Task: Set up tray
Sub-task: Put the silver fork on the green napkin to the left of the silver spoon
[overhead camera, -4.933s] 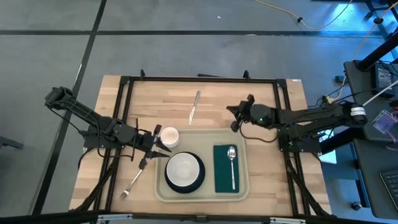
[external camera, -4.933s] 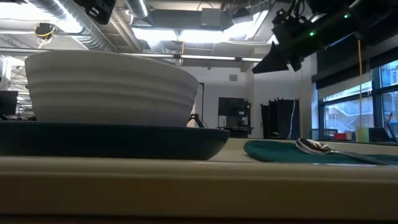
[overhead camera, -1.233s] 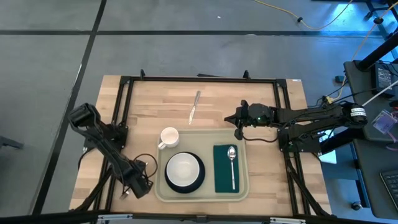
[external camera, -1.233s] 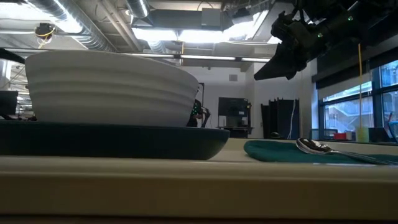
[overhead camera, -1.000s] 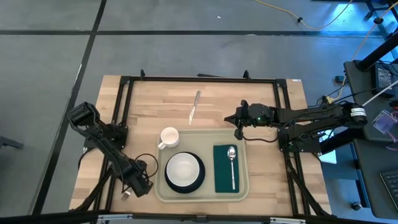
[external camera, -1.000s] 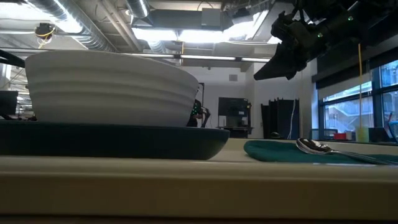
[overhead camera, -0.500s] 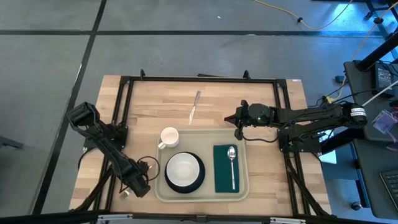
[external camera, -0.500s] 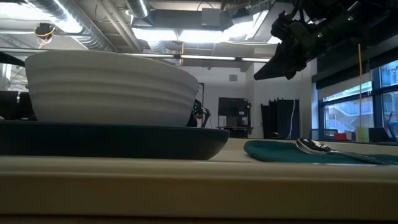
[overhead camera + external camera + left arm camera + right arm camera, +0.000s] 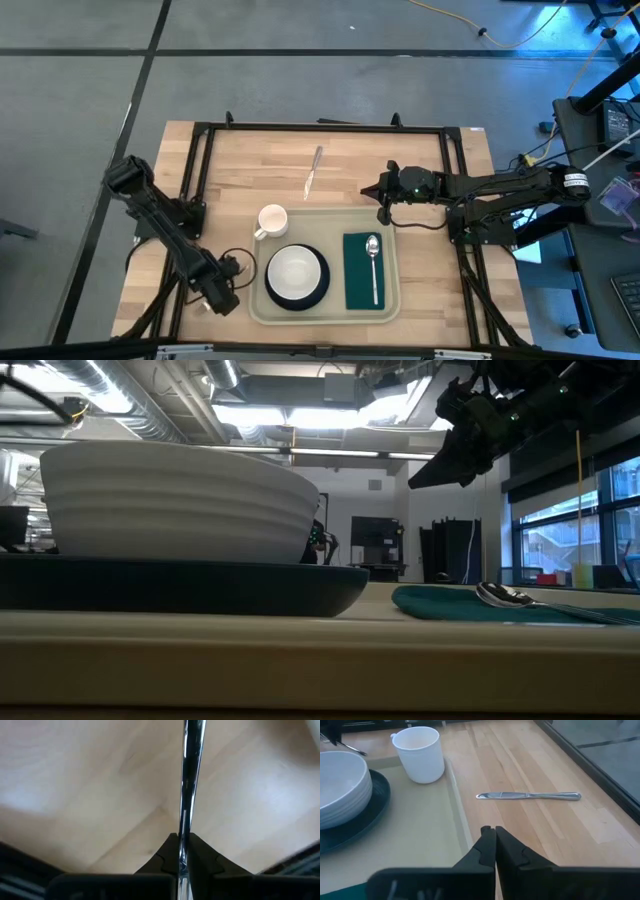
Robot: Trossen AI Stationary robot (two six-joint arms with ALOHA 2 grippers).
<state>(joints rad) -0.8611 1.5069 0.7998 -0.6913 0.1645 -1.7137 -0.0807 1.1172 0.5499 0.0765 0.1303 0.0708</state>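
My left gripper [image 9: 182, 851] now down at the table's [image 9: 350, 165] left front, clamped on the fork [image 9: 190, 780], right gripper [image 9: 494, 836] closed, empty, above the tray's [image 9: 320, 215] rim

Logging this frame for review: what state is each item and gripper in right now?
tray: flat on the table, loaded.
plate: on the tray, under the bowl.
bowl: upright on the plate.
mug: upright in the tray's corner.
napkin: flat on the tray.
spoon: lying on the napkin.
knife: on the table, off the tray.
fork: gripped.
left gripper: shut on the fork.
right gripper: shut, empty.
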